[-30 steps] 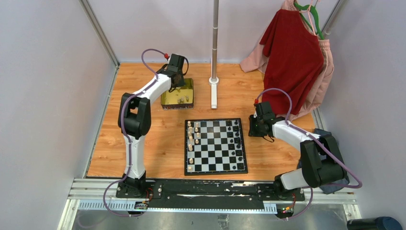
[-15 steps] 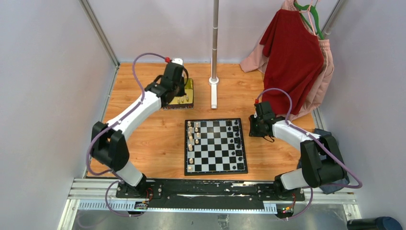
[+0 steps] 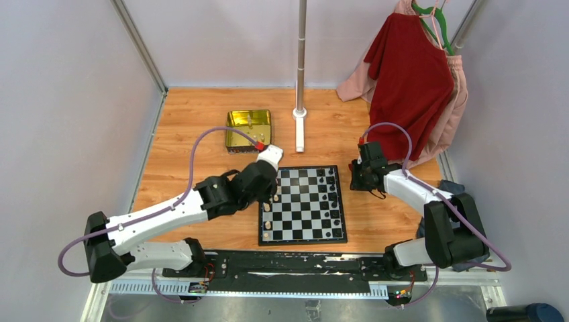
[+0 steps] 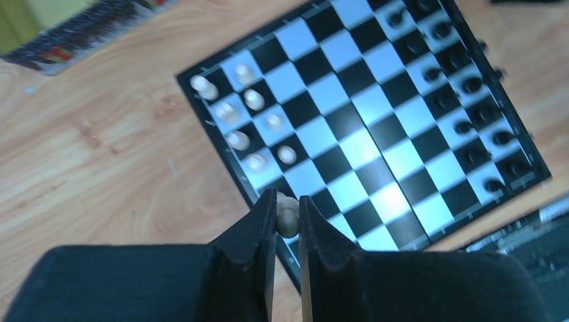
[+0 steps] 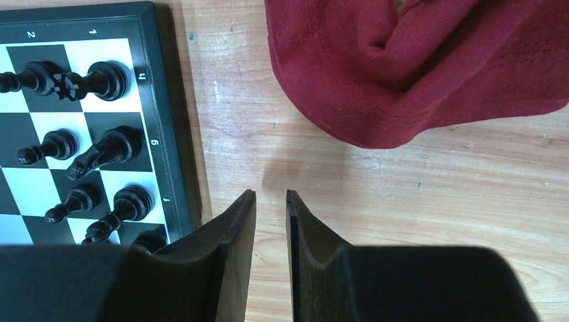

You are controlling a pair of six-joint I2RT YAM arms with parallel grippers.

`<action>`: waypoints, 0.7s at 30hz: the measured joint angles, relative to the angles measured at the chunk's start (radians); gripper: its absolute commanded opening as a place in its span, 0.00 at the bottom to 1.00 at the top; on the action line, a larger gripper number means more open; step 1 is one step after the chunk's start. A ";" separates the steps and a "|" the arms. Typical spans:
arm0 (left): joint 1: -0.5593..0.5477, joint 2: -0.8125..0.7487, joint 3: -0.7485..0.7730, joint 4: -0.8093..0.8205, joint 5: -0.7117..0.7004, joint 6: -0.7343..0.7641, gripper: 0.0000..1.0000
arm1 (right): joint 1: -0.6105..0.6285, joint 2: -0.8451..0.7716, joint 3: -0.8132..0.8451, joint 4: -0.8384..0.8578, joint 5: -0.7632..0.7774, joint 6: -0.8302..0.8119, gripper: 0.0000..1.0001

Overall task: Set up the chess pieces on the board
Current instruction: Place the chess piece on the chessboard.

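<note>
Pinching a pale piece (image 4: 288, 221) between its two fingers, the left claw (image 4: 287, 200) hangs over the left edge of the board (image 4: 366, 144). Its jaws are drawn in until only the width of the little chessman parts them. The piece sits right at the fingertips, its rounded end showing in the slit between them. From the wrist view it lies over the outermost line of squares, just beside the last of the pale pieces (image 4: 255, 99), which stand in two short rows along that side. Whether its base touches the board I cannot tell. The black pieces (image 4: 470, 84) line the opposite side in two rows of their own. The right claw (image 5: 271, 196) is just off that far edge, above the bare wooden table (image 5: 376, 201). Its fingers stand a narrow gap apart with nothing between them. A crumpled red cloth (image 5: 402, 60) lies on the table a little beyond its tips. A gold tin (image 3: 249, 127) sits behind the board's left corner, apart from it.
</note>
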 measured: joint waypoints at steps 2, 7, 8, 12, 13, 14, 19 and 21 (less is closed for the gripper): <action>-0.080 -0.015 -0.016 -0.016 -0.020 -0.017 0.00 | 0.000 -0.003 0.000 0.000 0.000 0.000 0.28; -0.252 0.009 -0.021 -0.049 -0.079 -0.048 0.00 | 0.000 -0.013 -0.005 0.004 0.000 0.000 0.28; -0.274 0.022 -0.021 -0.052 -0.087 -0.053 0.00 | 0.000 -0.016 -0.007 0.003 0.000 0.000 0.28; -0.341 0.110 -0.023 -0.052 -0.123 -0.080 0.00 | 0.000 -0.035 -0.016 0.003 0.000 0.000 0.28; -0.349 0.134 -0.026 -0.049 -0.132 -0.086 0.00 | 0.000 -0.042 -0.018 0.003 0.000 0.000 0.28; -0.355 0.158 -0.034 -0.042 -0.141 -0.090 0.00 | 0.000 -0.046 -0.019 0.003 0.000 0.000 0.28; -0.363 0.219 -0.108 0.026 -0.180 -0.118 0.00 | 0.000 -0.069 -0.023 0.001 0.000 0.000 0.28; -0.363 0.227 -0.132 0.053 -0.199 -0.133 0.00 | 0.000 -0.075 -0.023 0.000 -0.001 0.000 0.28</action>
